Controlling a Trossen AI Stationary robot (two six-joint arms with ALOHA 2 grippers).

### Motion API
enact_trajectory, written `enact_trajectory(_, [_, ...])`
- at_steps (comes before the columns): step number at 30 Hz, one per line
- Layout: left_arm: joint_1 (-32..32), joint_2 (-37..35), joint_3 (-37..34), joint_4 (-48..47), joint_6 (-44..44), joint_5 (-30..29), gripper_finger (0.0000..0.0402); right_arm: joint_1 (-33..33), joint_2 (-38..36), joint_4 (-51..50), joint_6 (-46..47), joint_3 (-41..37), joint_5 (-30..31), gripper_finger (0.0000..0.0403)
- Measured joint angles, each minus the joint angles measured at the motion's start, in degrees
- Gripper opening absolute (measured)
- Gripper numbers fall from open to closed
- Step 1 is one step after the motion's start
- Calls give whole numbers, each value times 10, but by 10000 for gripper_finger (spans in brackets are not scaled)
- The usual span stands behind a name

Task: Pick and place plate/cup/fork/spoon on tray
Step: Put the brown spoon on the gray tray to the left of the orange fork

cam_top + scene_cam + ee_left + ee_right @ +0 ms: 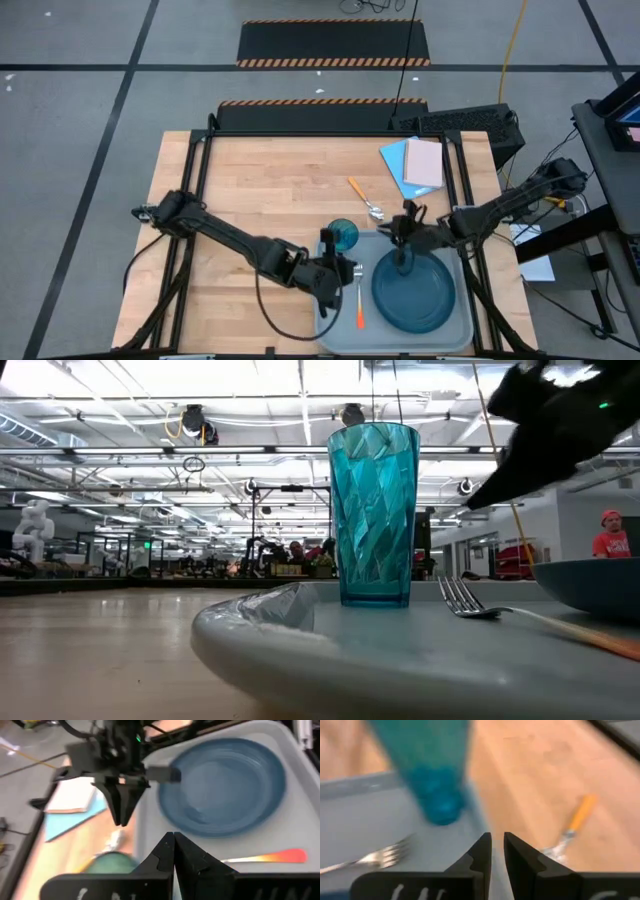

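The pale grey-blue tray (pixel 340 320) lies at the table's near edge. On it are the teal-blue plate (pixel 413 292), the teal cup (pixel 342 235) upright in its far left corner, and the fork (pixel 359 300), whose orange handle points toward the near edge. The spoon (pixel 365 200) lies on the bare table beyond the tray, and also shows in the right wrist view (pixel 572 827). My left gripper (pixel 340 272) is shut and empty above the tray, between cup and fork. My right gripper (pixel 402 258) is shut and empty over the plate's far rim, fingers slanting left toward the cup.
A blue sheet and a pink sheet (pixel 415 165) lie at the table's far right. Bare wood spreads over the table's left and far half. In the low view a person in red (pixel 610 535) stands in the room behind.
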Motion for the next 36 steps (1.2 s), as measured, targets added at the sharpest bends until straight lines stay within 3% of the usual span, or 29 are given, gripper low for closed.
enact_trajectory(8, [18, -45, 0, -61, 15, -32, 5, -141, 1, 1, -98, 0, -20, 66])
enact_trajectory(13, [44, -45, -18, -31, 18, -23, 5, -215, 23, 14, -111, 0, -86, 111])
enact_trajectory(18, [62, -73, -128, 51, 28, -18, 5, -265, 66, 31, -105, 0, -152, 162])
enact_trajectory(29, [81, -259, -391, 290, 27, 5, 5, -283, 171, 149, -130, 0, -169, 233])
enact_trajectory(36, [94, -334, -534, 428, -11, 5, 5, -309, 217, 174, -131, 2, -138, 263])
